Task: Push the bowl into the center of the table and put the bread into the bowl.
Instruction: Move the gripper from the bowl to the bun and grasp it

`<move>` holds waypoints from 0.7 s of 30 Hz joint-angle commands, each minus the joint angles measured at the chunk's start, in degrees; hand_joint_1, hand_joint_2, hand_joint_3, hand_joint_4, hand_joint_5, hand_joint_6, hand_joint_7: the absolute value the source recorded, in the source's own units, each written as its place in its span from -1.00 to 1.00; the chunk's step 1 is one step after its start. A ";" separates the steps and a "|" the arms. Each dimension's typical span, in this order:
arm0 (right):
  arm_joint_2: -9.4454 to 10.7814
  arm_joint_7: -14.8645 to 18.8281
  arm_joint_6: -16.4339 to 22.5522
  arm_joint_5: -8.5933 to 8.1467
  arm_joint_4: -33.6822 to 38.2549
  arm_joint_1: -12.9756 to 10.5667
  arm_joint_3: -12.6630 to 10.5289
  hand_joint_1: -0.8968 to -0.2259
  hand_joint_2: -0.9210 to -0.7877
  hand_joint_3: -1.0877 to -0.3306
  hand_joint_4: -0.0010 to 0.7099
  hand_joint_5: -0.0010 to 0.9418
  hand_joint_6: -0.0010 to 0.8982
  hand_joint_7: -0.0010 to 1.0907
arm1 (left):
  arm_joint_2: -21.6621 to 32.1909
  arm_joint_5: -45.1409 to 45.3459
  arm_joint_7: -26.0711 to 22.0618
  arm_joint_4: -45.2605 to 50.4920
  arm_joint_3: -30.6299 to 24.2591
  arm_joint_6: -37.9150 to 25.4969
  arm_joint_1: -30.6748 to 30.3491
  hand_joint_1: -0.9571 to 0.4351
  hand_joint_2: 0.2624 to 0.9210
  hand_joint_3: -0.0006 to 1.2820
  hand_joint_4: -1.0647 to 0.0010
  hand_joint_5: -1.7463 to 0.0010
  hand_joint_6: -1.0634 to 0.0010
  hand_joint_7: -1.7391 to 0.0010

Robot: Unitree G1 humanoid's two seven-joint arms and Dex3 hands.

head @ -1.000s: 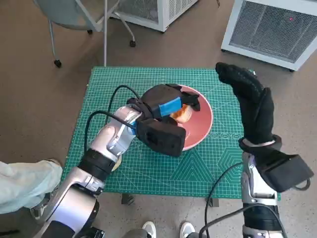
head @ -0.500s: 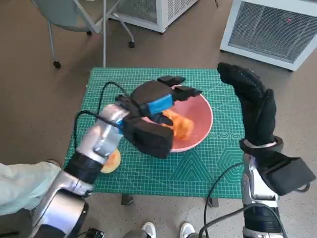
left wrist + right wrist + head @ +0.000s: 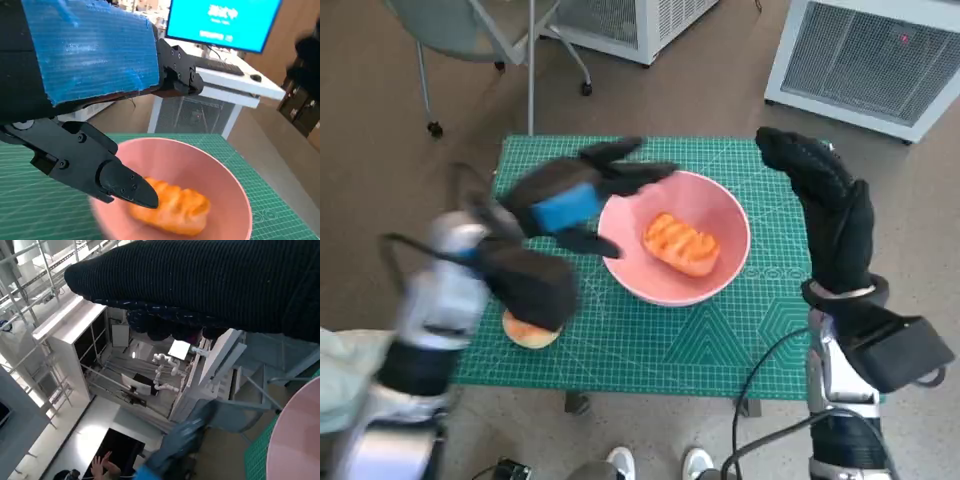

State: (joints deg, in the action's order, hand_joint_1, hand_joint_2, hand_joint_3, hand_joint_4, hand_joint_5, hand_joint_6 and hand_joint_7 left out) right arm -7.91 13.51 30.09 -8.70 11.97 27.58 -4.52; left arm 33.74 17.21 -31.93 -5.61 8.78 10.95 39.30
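The pink bowl (image 3: 675, 250) sits near the middle of the green cutting mat (image 3: 760, 320), at the centre of the head view, and the orange bread roll (image 3: 681, 243) lies inside it. The left hand (image 3: 575, 200), blurred, hovers just left of the bowl's rim with its fingers spread and nothing in them; the left wrist view shows its black fingertips (image 3: 127, 186) apart over the bowl. A second round bun (image 3: 528, 330) rests on the mat at lower left. The right hand (image 3: 820, 190) stands raised at the mat's right edge, holding nothing, fingers pressed together.
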 commanded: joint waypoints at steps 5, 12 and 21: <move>0.58 0.58 -0.99 -0.64 0.13 -1.60 0.33 -0.44 -1.00 -0.07 -0.49 -1.00 -1.00 0.02 | 7.99 -3.64 -4.70 5.89 -5.98 -2.31 -7.70 -0.19 0.56 -1.00 0.77 0.99 0.43 0.99; 0.71 1.18 -1.26 -1.14 0.29 -1.42 0.46 -0.44 -1.00 -0.07 -0.49 -1.00 -1.00 0.01 | 12.77 -2.93 -8.47 11.43 -7.27 -6.87 -12.97 -0.17 0.53 -1.00 0.76 0.99 0.43 0.99; 1.14 1.99 -1.15 -1.18 1.56 -0.73 0.76 -0.44 -1.00 -0.06 -0.49 -1.00 -1.00 0.01 | 14.39 -3.72 -11.15 14.81 -7.21 -10.01 -18.27 -0.11 0.45 -0.99 0.73 0.99 0.42 0.99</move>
State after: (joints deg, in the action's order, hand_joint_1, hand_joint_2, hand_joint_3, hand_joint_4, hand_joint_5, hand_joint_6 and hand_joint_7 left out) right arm -7.19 14.80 29.66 -9.31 12.31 27.39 -4.15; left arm 47.46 14.18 -42.21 7.55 1.59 1.84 22.62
